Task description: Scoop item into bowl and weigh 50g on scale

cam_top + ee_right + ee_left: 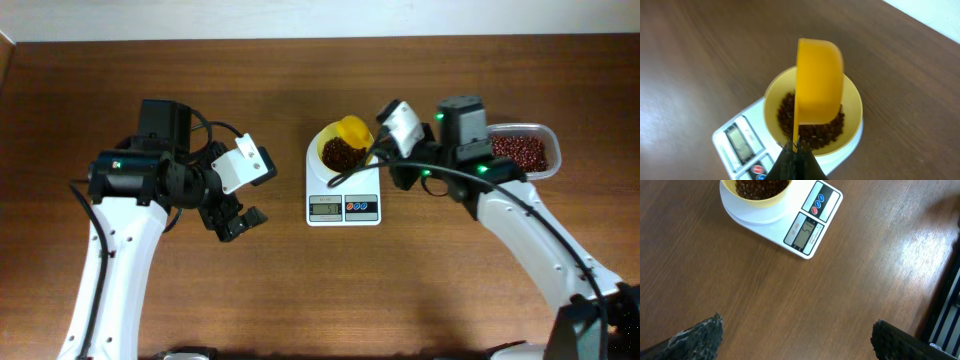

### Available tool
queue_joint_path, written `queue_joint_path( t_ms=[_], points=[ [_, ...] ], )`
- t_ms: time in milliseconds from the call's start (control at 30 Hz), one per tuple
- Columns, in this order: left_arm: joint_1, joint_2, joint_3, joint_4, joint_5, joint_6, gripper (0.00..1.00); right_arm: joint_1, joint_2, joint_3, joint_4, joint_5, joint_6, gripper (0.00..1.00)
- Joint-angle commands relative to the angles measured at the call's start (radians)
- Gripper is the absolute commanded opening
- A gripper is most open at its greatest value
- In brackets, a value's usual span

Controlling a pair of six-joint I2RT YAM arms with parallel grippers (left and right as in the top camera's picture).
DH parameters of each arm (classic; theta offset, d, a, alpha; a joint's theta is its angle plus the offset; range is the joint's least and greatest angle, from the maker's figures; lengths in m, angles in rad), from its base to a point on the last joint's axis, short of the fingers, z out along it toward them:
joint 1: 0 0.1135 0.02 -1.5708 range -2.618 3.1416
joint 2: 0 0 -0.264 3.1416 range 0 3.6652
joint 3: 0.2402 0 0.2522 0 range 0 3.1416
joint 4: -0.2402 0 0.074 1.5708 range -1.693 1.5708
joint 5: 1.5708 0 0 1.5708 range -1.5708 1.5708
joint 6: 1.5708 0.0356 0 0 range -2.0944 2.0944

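Beans (821, 134) in bowl (853, 102) | right jaws pinch scoop (817, 80) tipped above | left jaws wide, empty

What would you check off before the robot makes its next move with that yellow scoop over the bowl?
1. Grip: right gripper shut on the yellow measuring scoop handle: ok.
2. Aim: scoop tipped on edge directly above the bowl: ok.
3. Seat: bowl resting on the scale: ok.
4. Spills: beans lie in the bowl, none seen on the table: ok.
5. Weight: display at the target: cannot tell, digits too small.
6. Other arm: left gripper open, empty, apart from the scale: ok.
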Motion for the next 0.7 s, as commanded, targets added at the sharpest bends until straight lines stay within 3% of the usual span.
queue_joint_path(
  t_ms=[0,67,267,667],
  points=[
    [0.000,-0.013,0.016,0.001,0.018,0.016,0.99,0.071,0.040,0.006,0.006,0.227,-0.097,0.04],
    [0.000,-0.013,0.016,0.001,0.018,0.016,0.99,0.098,0.068,0.006,0.006,0.310,-0.097,0.04],
    [0.000,-0.013,0.016,0.001,0.018,0.016,0.99,0.106,0.134,0.006,0.055,0.316,-0.097,0.04],
    [0.000,-0.013,0.016,0.001,0.018,0.016,0.99,0.106,0.138,0.006,-0.002,0.225,-0.095,0.04]
  ],
)
